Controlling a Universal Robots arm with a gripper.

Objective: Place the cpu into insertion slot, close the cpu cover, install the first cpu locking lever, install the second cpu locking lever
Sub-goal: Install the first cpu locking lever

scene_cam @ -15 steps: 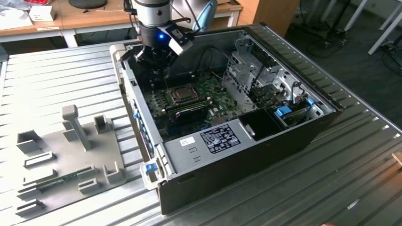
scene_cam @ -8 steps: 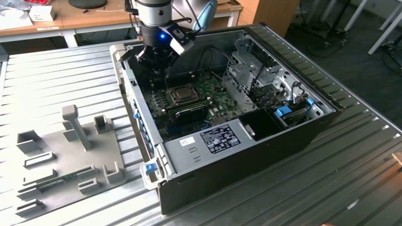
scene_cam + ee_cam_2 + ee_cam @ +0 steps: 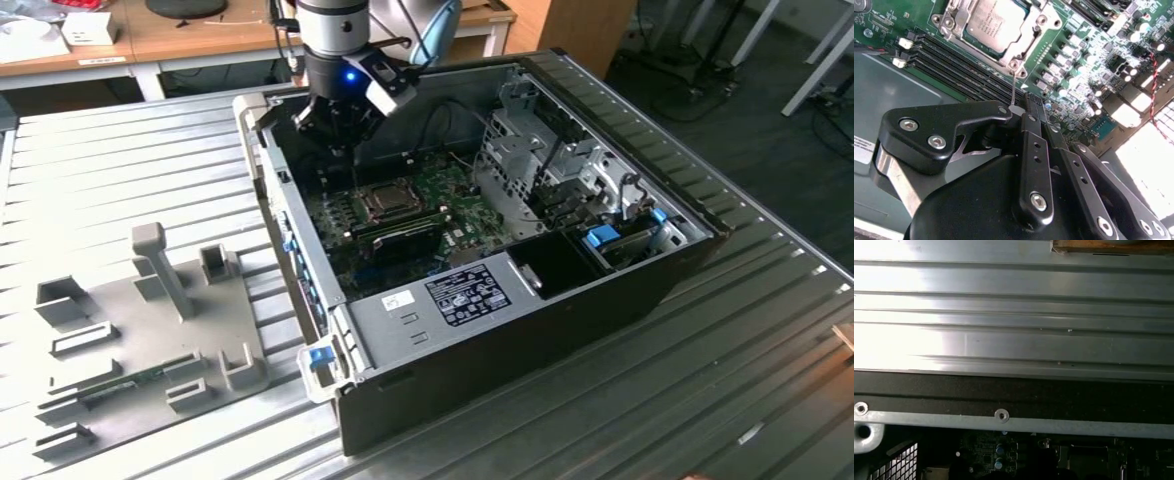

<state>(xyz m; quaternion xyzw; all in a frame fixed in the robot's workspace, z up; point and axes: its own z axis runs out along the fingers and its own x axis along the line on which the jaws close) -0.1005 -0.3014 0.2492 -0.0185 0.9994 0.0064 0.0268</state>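
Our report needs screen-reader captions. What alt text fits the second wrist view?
A black gripper pinches the end of a thin wire lever beside a processor chip, which sits under its closed metal frame on a green circuit board.

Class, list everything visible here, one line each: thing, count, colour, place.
table: one, silver, ribbed, under everything.
computer case: one, black, open, on the table.
circuit board: one, green, inside the case.
cpu cover: one, silvery, flat on the board.
cpu: one, grey, seated within the cover.
locking lever: one, thin silvery wire, rising from the cover's corner.
memory slots: several, black, beside the cover.
parts tray: one, grey, on the table, exterior view's left.
gripper: one, black, at the lever's free end.
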